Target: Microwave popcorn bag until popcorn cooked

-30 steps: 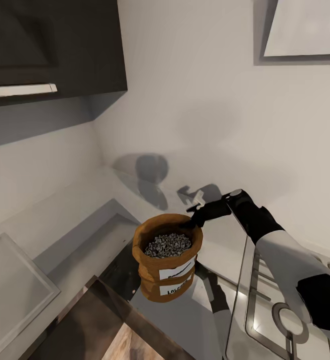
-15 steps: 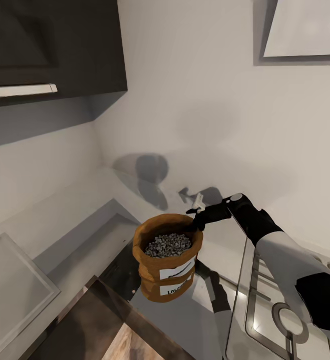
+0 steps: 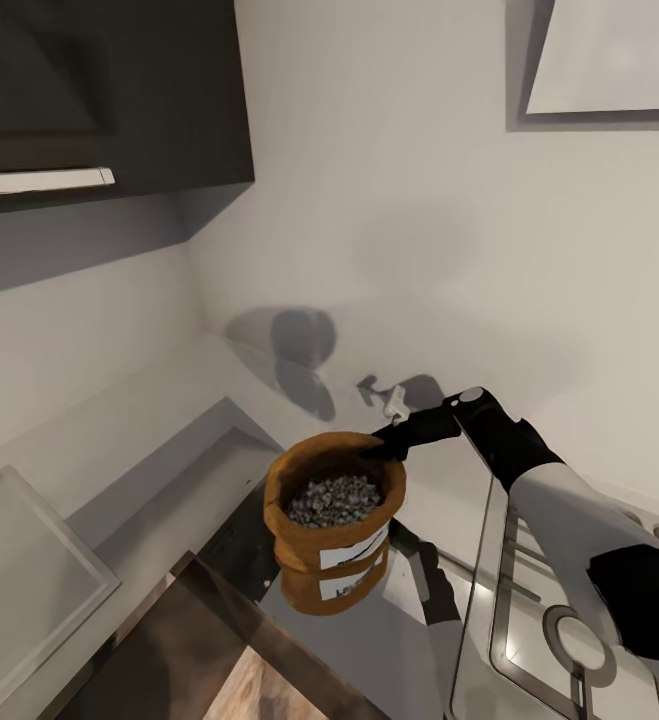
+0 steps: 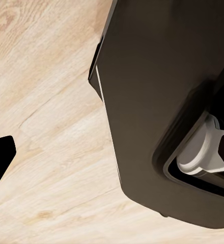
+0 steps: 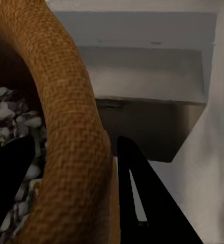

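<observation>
The popcorn bag [image 3: 334, 512], a tan-yellow sack with a rolled rim and white label, stands on the grey countertop [image 3: 169, 470] near its front edge, with its mirror image right under it. Pale popcorn [image 3: 334, 495] bits fill its open top. My right gripper [image 3: 381, 446] reaches in from the right and is shut on the far right part of the rim. In the right wrist view the thick rim [image 5: 76, 152] sits between the two black fingers [image 5: 137, 203], with the popcorn [image 5: 10, 117] inside. One black finger [image 4: 0, 158] of my left gripper hangs wide over the wood floor. The microwave is out of view.
The steel gas hob [image 3: 549, 610] lies just right of the bag, under my right arm. A dark wall cabinet [image 3: 109, 90] hangs at the upper left and the white hood [image 3: 609, 60] at the upper right. The counter turns a corner behind the bag. My dark base [image 4: 163, 101] stands on the floor.
My right gripper was already at the bag's rim and has barely moved. The bag has tipped and shifted slightly toward me.
</observation>
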You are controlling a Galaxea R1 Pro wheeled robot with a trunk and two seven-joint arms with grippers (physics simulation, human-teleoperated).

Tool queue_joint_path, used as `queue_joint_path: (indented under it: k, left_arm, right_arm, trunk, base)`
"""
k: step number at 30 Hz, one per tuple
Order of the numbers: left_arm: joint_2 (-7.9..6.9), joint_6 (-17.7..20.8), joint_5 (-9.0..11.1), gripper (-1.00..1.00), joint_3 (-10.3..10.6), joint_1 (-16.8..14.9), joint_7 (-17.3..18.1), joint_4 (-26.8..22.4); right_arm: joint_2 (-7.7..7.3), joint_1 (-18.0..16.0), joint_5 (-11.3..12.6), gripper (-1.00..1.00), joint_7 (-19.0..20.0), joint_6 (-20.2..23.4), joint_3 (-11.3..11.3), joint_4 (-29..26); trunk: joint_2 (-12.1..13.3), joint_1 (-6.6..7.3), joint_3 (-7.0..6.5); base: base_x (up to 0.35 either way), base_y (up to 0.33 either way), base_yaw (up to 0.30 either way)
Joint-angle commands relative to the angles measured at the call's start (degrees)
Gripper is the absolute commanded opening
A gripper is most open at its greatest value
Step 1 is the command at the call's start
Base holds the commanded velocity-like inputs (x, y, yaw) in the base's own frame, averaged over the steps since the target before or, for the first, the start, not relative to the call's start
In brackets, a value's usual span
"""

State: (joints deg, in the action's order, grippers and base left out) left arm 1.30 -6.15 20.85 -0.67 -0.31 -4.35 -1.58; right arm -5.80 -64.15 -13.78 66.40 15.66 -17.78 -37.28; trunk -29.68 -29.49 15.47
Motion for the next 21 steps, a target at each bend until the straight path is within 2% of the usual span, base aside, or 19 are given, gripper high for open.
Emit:
queue_joint_path:
  k: [1,4,8,10,13,15,20,21]
  left_arm:
    - [0.02,-0.18,0.19,1.0,-0.04,-0.04,-0.18,0.01]
    - [0.02,-0.18,0.16,1.0,-0.04,-0.04,-0.18,0.01]
    - [0.02,-0.22,0.16,1.0,-0.04,-0.04,-0.18,0.01]
    - [0.02,-0.26,0.17,1.0,-0.04,-0.04,-0.18,0.01]
    - [0.02,-0.26,0.16,1.0,-0.04,-0.04,-0.2,0.01]
    - [0.02,-0.26,0.17,1.0,-0.04,-0.04,-0.18,0.01]
    - [0.02,-0.31,0.16,1.0,-0.04,-0.04,-0.18,0.02]
    - [0.02,-0.33,0.16,1.0,-0.04,-0.04,-0.2,0.01]
  right_arm:
    - [0.06,0.07,0.0,-1.0,0.17,1.6,-0.09,0.36]
    - [0.35,0.07,-0.16,-1.0,-0.18,10.17,2.01,0.29]
    - [0.59,0.07,-0.21,-1.0,-1.69,18.85,5.52,-0.38]
    - [0.65,0.07,-0.25,-1.0,-1.81,23.36,8.22,-0.55]
    - [0.69,0.07,-0.28,-1.0,-2.18,25.19,9.78,-1.27]
    - [0.7,0.07,-0.28,-1.0,-2.73,28.45,10.07,-4.46]
    - [0.62,0.07,-0.66,-1.0,-8.72,42.64,9.99,-18.02]
    - [0.66,0.07,-0.78,-1.0,-9.57,44.34,9.98,-19.7]
  trunk:
    - [-0.06,-0.03,0.11]
    - [-0.06,-0.03,0.11]
    - [-0.06,-0.03,0.11]
    - [-0.06,-0.03,0.11]
    - [-0.06,-0.03,0.11]
    - [-0.06,-0.03,0.11]
    - [-0.06,-0.03,0.11]
    - [-0.06,-0.03,0.11]
  base:
    - [0.0,0.0,0.0]
    - [0.0,0.0,0.0]
    - [0.0,0.0,0.0]
    - [0.0,0.0,0.0]
    - [0.0,0.0,0.0]
    - [0.0,0.0,0.0]
    - [0.0,0.0,0.0]
    - [0.0,0.0,0.0]
